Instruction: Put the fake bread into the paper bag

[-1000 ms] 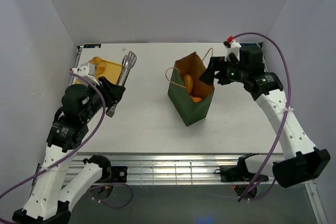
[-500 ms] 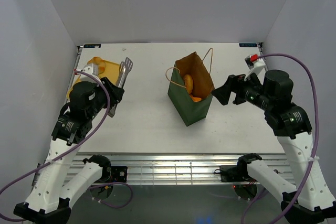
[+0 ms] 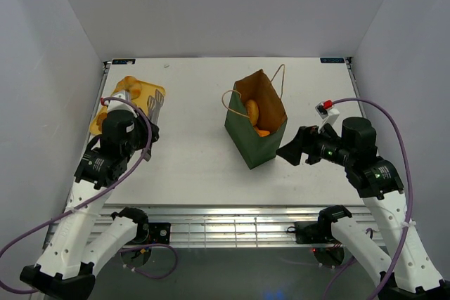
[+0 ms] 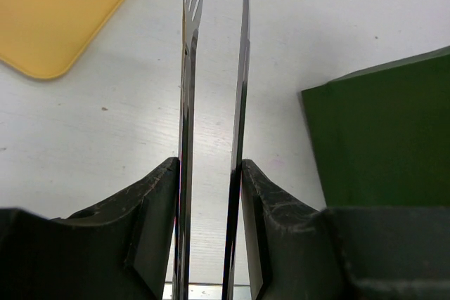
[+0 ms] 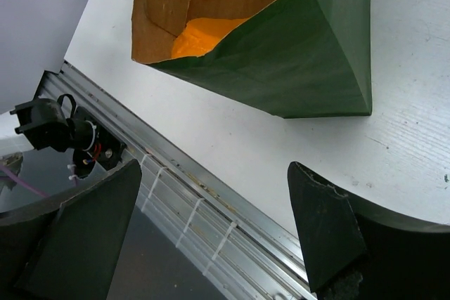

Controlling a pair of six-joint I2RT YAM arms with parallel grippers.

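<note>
Now the left claw [image 4: 211, 173] pinches metal tongs [image 4: 188, 68] by the yellow tray [image 4: 63, 19]; right claw [image 5: 214, 173] gapes beside the paper bag [image 5: 309, 54].

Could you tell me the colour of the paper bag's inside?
The paper bag is brown inside; right wrist view shows it best.

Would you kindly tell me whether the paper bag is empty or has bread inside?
Not empty. The paper bag stands open, and orange fake bread shows inside it in the top and right wrist views.
</note>
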